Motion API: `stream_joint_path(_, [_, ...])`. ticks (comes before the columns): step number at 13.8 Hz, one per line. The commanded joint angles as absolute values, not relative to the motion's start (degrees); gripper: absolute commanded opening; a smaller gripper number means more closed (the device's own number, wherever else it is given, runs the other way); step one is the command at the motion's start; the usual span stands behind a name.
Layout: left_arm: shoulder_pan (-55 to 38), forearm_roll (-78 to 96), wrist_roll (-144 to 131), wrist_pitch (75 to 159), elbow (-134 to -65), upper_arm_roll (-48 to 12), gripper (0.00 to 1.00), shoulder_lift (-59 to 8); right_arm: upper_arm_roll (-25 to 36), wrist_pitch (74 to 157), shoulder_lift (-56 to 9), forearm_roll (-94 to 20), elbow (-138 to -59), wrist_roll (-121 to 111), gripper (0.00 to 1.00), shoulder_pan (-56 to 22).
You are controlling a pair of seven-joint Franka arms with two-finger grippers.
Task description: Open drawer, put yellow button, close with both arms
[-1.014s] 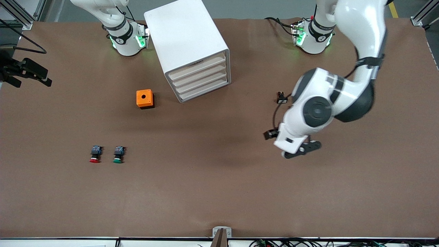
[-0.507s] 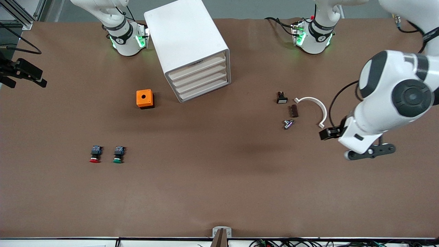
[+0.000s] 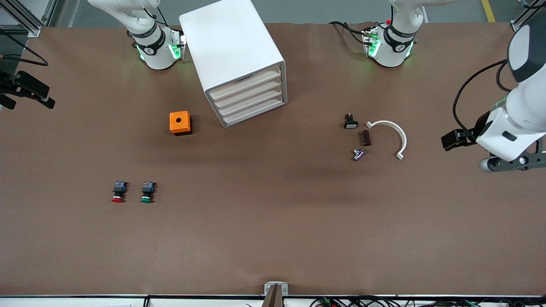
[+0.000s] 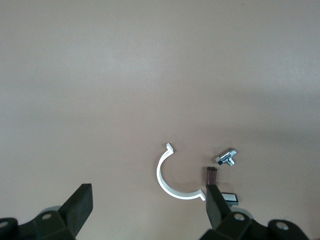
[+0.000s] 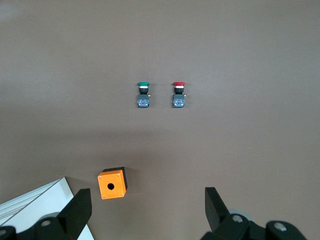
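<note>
High front camera faces both bases; wrist cameras look straight down, each sharing table (image 3: 273,238) patches.

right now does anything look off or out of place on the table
The white cabinet sits skewed to the table's edges, all four drawers shut. The yellow button shows, as do the red button and green button.
</note>
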State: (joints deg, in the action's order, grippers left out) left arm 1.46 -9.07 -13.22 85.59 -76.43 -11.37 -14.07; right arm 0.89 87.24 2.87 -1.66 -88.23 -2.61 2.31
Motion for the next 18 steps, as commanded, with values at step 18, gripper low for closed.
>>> stream_joint_path(18, [6.42, -2.81, -12.3, 85.08, -93.51, -9.84, 1.0, 4.83, 0.18, 86.92, 1.41, -0.44, -86.22, -0.44, 1.0, 3.25])
